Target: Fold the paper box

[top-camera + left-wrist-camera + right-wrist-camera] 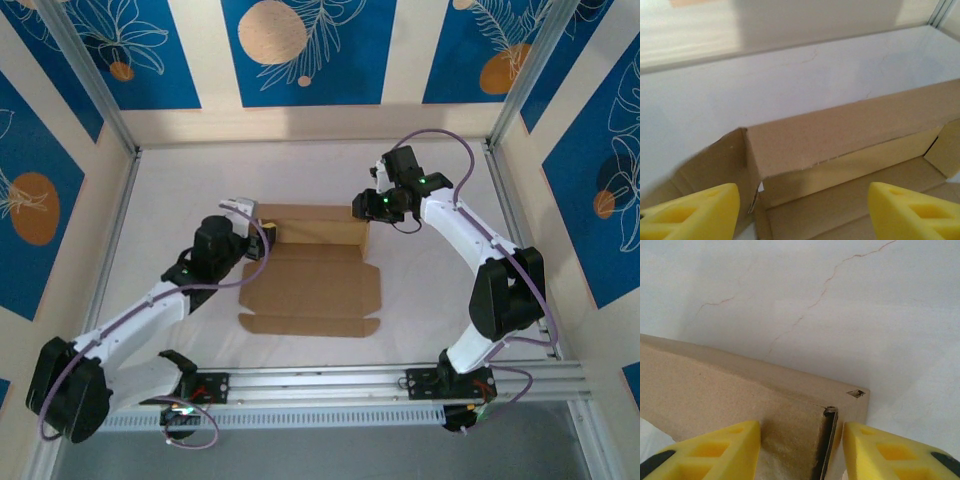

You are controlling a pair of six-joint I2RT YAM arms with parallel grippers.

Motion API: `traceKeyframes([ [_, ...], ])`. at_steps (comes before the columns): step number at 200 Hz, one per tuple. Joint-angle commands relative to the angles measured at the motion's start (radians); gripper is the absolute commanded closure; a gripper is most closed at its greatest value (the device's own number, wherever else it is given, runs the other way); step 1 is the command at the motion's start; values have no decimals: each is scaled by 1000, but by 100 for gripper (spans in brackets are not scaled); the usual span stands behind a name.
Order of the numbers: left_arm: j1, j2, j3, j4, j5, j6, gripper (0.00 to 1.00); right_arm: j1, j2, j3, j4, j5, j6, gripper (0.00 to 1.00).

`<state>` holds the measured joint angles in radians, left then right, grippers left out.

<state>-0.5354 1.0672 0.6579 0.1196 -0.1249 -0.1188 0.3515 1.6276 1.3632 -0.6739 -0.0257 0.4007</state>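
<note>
- Top view: the paper box lies mid-counter with its far wall raised. The left end effector is at its far left corner, the right end effector at its far right corner.
- Left wrist: the left end effector stands wide open before the box's raised corner.
- Right wrist: the right end effector straddles the raised wall's end.

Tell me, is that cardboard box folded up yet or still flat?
The paper box is partly folded: far wall upright, base and near flap flat on the table.
</note>
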Motion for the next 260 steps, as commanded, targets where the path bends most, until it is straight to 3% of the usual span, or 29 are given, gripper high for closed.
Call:
traceKeyframes([
  [1,-1,-75,44,-62,-10,163,28,7,18,-10,-44,16,-26,52],
  [29,35,-126,43,-65,-59,332,29,7,16,-13,-44,16,-39,52],
  [47,132,-112,46,-54,-99,391,33,8,12,-17,-44,23,-50,53],
  [78,377,26,89,-30,-56,334,41,8,9,-29,-34,17,-63,53],
  [121,504,332,246,-42,39,255,41,10,15,-45,-9,-13,-55,53],
  [161,526,411,289,-96,317,262,43,-1,26,-38,-10,-16,-62,53],
  [195,518,353,228,-126,440,252,47,-22,27,-34,-2,-40,-55,53],
  [260,370,169,95,-215,452,298,46,-25,23,-26,0,-60,-44,52],
])
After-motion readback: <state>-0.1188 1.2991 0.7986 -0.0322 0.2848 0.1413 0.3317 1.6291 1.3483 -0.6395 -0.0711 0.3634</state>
